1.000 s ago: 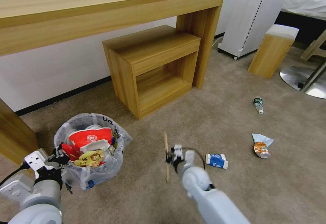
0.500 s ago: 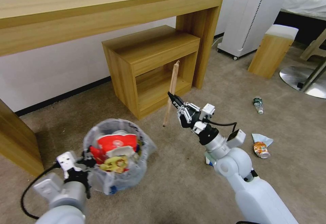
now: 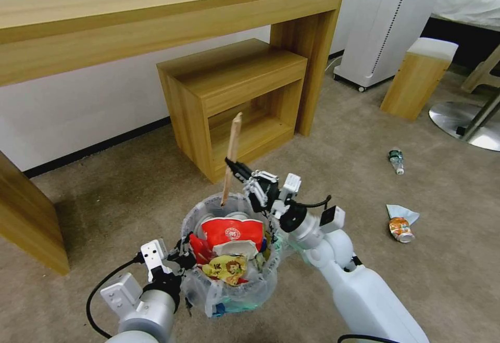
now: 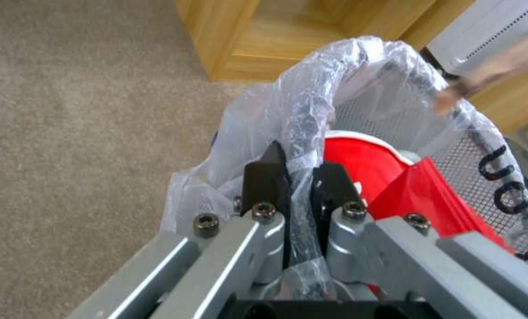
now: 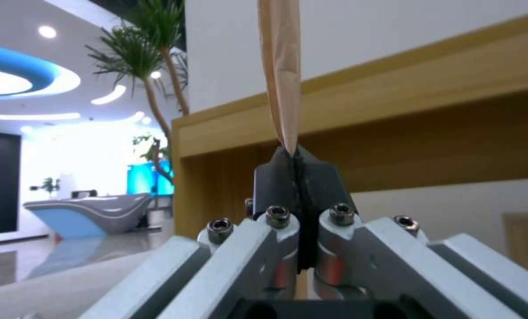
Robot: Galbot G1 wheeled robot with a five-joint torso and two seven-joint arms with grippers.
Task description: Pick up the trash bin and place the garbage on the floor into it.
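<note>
Left hand (image 3: 179, 253) clamped on the trash bin (image 3: 233, 280) rim — the left wrist view shows both dark fingers (image 4: 264, 175) pinching a fold of the clear bag liner (image 4: 302, 133) and the rim between them. Bin is on the floor (image 3: 130, 197), low in front of the robot, roughly upright. It's packed: red-white paper bowl (image 3: 232, 231) on top, a red packet (image 3: 199, 246) at the left inside edge, a yellow wrapper (image 3: 226, 267) near the front.

Right hand (image 3: 234, 167) is closed tight on a wooden stick (image 3: 231, 158) — grip is on the stick's lower half, the stick stands nearly upright with a slight tilt, and its lower tip is right at the bin's far rim. The right wrist view confirms it: stick (image 5: 281, 71) rising straight out of the shut fingers (image 5: 320, 186), no gap visible.

Garbage on the beige carpet, all to the robot's right and well apart from the bin:
- small plastic bottle (image 3: 397, 161), lying down, farthest out
- orange crushed drink can (image 3: 401, 228) with a pale blue-white scrap (image 3: 401, 211) touching it

Behind the bin: a low wooden shelf unit (image 3: 234, 101) tucked under a long wooden surface (image 3: 156, 15) along the wall. A white appliance (image 3: 388, 20) and a small wooden stool (image 3: 419, 77) at far right.
</note>
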